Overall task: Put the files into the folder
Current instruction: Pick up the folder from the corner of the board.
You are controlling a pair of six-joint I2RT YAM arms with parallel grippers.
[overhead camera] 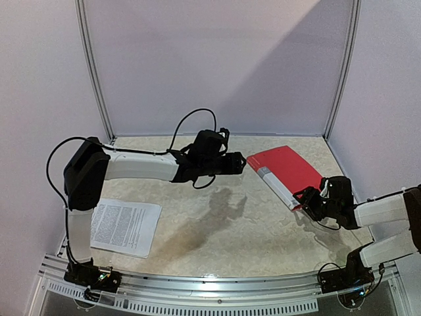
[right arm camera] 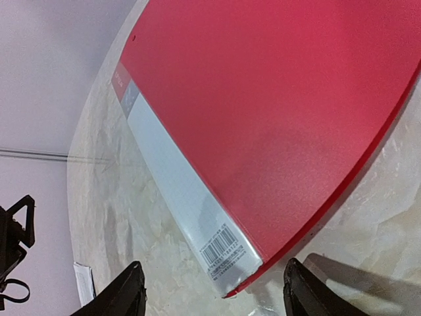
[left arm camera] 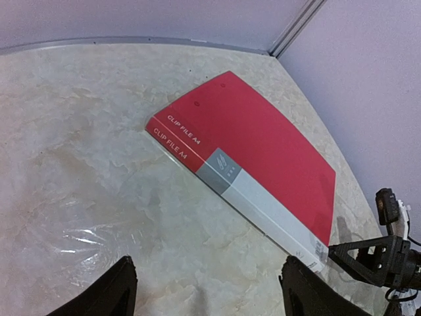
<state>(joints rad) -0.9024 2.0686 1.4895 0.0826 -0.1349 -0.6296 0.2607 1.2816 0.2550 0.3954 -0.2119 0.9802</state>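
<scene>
Nothing is done yet: the folder [overhead camera: 284, 170] lies shut, with the files [overhead camera: 125, 227] well apart to its left. The left gripper [overhead camera: 241, 162] and right gripper [overhead camera: 304, 199] flank the folder, both wide and empty.

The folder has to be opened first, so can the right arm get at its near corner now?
Probably yes: the right gripper hangs open right at the barcode corner of the folder, and nothing stands between them.
</scene>
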